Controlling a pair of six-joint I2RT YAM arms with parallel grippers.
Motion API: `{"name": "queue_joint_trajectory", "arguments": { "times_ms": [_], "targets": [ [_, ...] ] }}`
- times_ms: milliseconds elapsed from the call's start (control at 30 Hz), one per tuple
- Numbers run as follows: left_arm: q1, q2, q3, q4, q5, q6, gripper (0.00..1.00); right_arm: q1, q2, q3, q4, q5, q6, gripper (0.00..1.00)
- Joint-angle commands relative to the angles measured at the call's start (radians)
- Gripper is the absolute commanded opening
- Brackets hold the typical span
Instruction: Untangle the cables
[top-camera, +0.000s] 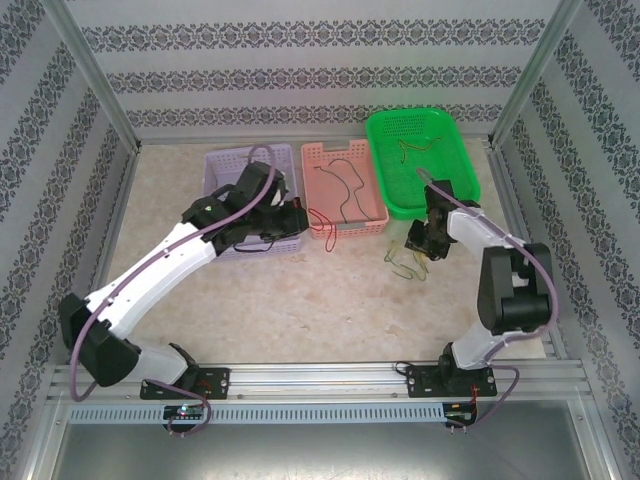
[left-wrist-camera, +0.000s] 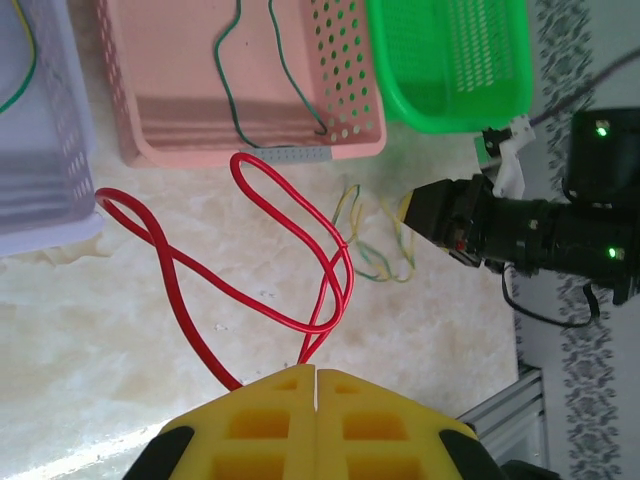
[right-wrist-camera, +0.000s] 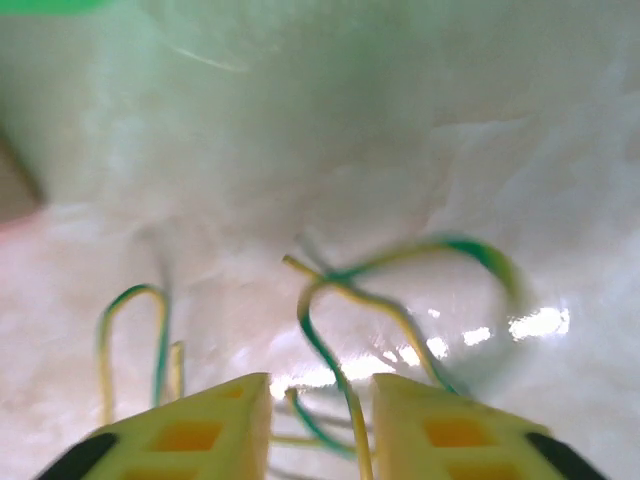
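Two grippers of mine are on the cables at the far side of the desk (top-camera: 300, 310). My left gripper (left-wrist-camera: 315, 378) is pressed fully together, its yellow fingers (left-wrist-camera: 265, 420) meeting with no gap, and it pinches the red cable (left-wrist-camera: 348, 275) where both strands run in between the tips. From there the red cable spreads in two big loops. One reaches toward the front corner of the lilac basket (left-wrist-camera: 50, 150), and the other rises just over the front wall of the pink basket (left-wrist-camera: 350, 100).

My right gripper (right-wrist-camera: 320, 392) stands narrowly apart, low over the desk in front of the green basket (top-camera: 378, 130). The green-and-yellow cables (right-wrist-camera: 470, 246) lie tangled on the desk under it. A couple of their strands pass through the gap between my fingers, but the fingers are not squeezing them. This view is blurred, so I cannot tell whether the tips touch the desk.

A dark cable (top-camera: 345, 185) lies curled in the pink basket, and a thin yellowish cable (top-camera: 415, 150) lies in the green basket. The three baskets sit side by side at the back, with lilac on the left, pink in the middle and green on the right.
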Motion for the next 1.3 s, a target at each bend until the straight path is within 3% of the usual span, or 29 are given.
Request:
{"name": "queue_joint_trajectory", "arguments": {
  "times_ms": [0, 200, 300, 433, 600, 767, 1033, 1267],
  "targets": [
    [0.036, -0.049, -0.046, 0.048, 0.023, -0.040, 0.00, 0.015, -0.138, 0.058, -0.054, -0.032, 0.026, 0.37],
    [0.078, -0.056, -0.088, 0.116, 0.067, -0.079, 0.00, 0.211, -0.352, 0.076, -0.013, -0.106, 0.098, 0.40],
    [0.089, -0.042, -0.079, 0.128, 0.086, -0.082, 0.00, 0.305, -0.394, -0.006, 0.209, -0.324, 0.095, 0.41],
    [0.103, -0.022, -0.060, 0.127, 0.115, -0.074, 0.00, 0.390, -0.383, -0.069, 0.322, -0.414, 0.030, 0.41],
    [0.126, 0.005, -0.019, 0.075, 0.165, -0.031, 0.00, 0.352, -0.405, -0.214, 0.584, -0.549, 0.017, 0.40],
    [0.154, 0.031, -0.003, 0.076, 0.262, -0.019, 0.00, 0.311, -0.306, -0.255, 0.782, -0.742, 0.021, 0.43],
    [0.164, 0.057, 0.016, 0.064, 0.310, -0.010, 0.00, 0.301, -0.171, -0.140, 0.744, -0.775, -0.047, 0.41],
    [0.166, 0.070, 0.029, 0.065, 0.318, -0.010, 0.00, 0.301, -0.122, -0.122, 0.772, -0.797, -0.011, 0.22]
  ]
}}
